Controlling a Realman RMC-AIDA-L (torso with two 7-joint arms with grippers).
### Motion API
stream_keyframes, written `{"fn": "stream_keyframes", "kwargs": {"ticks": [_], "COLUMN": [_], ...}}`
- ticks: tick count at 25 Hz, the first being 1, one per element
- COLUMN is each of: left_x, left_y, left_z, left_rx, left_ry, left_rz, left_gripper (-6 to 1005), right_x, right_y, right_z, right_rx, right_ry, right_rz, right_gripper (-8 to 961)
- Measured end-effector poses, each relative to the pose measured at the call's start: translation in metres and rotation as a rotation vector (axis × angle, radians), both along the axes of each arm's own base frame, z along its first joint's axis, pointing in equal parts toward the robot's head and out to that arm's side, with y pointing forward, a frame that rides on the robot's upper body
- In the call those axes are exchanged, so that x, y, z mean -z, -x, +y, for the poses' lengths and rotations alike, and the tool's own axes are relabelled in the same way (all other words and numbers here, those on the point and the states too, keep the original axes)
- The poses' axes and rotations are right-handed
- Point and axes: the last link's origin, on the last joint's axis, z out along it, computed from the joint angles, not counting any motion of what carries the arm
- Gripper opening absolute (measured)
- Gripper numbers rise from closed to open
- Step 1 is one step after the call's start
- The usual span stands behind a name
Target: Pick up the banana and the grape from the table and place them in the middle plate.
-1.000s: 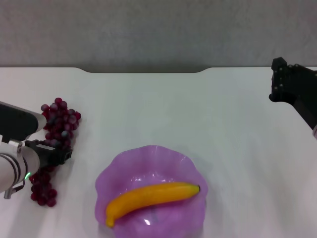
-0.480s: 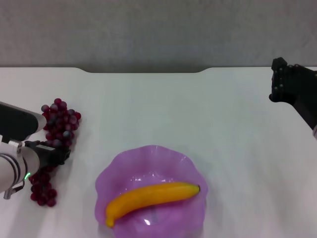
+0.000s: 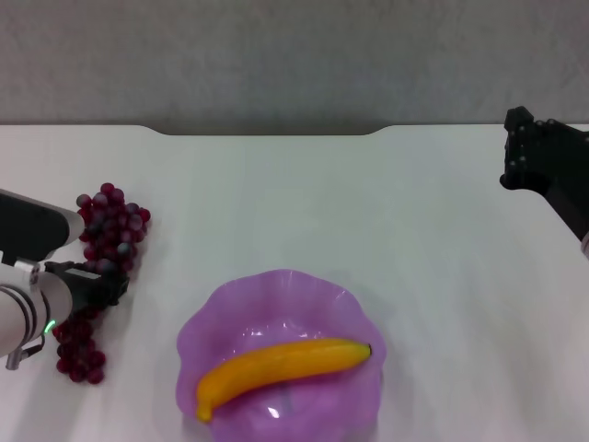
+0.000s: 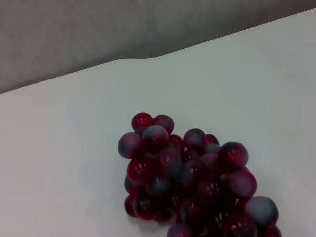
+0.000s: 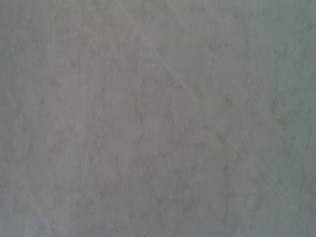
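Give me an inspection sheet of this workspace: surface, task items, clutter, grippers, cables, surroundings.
Surface: plain white table, notched far edge.
Task items: curved yellow-orange plastic banana lies inside the translucent purple scalloped plate; bunch of dark red-purple grapes lies on the table at the robot's left, outside the plate.
Clutter: nothing seen.
Grippers: left gripper at the middle of the grape bunch; right gripper idle at the far right edge.
Cables: nothing seen.
Surroundings: grey wall behind the table.
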Motion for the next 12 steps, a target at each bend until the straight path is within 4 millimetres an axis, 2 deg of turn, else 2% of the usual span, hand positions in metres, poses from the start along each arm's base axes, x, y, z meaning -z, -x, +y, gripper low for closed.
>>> {"fn": "stream_keyframes", "kwargs": {"ticks": [12], "left_x": [-0.007], "left_y": [-0.011], "left_z": [0.001], "left_rx": [0.035], "left_ry": [-0.045], "left_rz": [-0.033], "left_gripper": [449], "right_x": [0.000], "right_y": [-0.001], "right_z": [0.000], "right_rx": [0.002], "right_ry": [0.002], "right_rz": [-0.002], "right_gripper": [16]}}
